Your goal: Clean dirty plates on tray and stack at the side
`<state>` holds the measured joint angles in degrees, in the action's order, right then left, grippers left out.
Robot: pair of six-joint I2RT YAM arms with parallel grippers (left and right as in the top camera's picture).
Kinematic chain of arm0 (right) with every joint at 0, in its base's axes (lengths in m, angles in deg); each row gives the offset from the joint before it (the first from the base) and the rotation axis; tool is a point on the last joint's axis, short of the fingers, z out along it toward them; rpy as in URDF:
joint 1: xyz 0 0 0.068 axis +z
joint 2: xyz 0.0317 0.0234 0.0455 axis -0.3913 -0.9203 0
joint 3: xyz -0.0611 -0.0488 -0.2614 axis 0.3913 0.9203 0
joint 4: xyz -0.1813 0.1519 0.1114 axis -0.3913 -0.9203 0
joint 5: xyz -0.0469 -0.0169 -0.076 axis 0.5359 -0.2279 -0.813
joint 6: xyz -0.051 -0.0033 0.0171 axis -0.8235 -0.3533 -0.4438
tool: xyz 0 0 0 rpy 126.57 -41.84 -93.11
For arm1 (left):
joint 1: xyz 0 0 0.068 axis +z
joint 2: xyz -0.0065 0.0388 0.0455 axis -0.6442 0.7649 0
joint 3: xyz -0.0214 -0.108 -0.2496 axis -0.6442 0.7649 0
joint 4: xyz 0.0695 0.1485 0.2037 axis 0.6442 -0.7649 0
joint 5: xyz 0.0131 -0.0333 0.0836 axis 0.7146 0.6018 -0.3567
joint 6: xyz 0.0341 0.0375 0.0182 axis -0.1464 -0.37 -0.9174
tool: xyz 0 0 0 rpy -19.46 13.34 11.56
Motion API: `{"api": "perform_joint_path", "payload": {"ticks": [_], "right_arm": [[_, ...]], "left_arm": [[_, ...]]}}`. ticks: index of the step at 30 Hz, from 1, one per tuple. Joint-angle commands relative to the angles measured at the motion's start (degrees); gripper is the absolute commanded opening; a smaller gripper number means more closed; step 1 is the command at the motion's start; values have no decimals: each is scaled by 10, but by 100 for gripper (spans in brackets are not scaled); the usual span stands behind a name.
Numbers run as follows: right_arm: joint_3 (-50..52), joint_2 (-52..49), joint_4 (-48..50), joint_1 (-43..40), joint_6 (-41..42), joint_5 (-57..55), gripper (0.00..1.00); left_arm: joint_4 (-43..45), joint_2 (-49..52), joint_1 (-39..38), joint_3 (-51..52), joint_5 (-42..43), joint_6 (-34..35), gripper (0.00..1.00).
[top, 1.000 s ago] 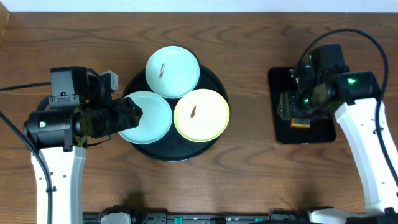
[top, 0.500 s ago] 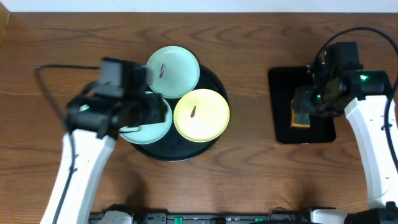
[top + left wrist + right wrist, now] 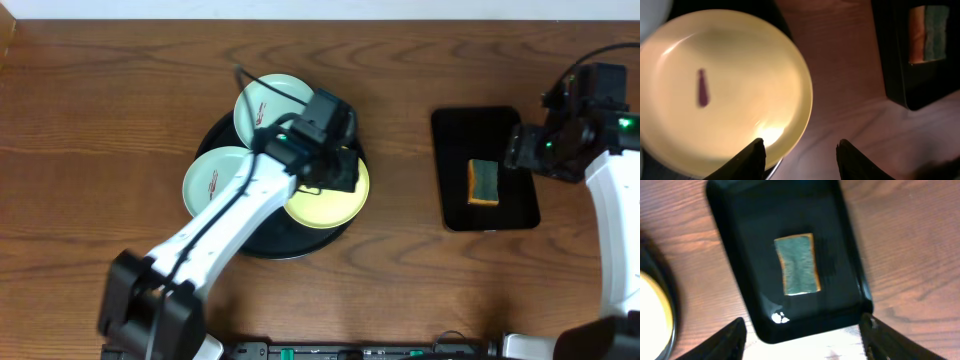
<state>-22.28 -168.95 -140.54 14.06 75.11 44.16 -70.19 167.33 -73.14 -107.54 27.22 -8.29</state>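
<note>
Tray (image 3: 290,245) mid-frame, holding yellow plate (image 3: 335,205) at right, mint plates (image 3: 212,180) at left. Over yellow rim, left gripper (image 3: 800,150) part open; above sponge (image 3: 797,264), right gripper (image 3: 802,340) spread, apparently empty. Risk: off-centre pinch on glossy rim slipping, plate knocking neighbours.

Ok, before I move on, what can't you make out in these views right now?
- Overhead: the left arm hides the left gripper, the smear on the yellow plate, and the lower right rim of the upper mint plate.
- Left wrist: the sponge is too dim for detail.
- Right wrist: the left edge cuts off the yellow plate.
</note>
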Motion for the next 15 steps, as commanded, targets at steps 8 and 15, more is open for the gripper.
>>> {"api": "perform_joint_path", "payload": {"ticks": [8,15], "right_arm": [[2,-27,10,-26,21,-1,99],[2,-27,10,-26,24,8,99]], "left_arm": [[75,78,-25,3,-6,14,36],[85,101,-39,3,-61,14,40]]}}
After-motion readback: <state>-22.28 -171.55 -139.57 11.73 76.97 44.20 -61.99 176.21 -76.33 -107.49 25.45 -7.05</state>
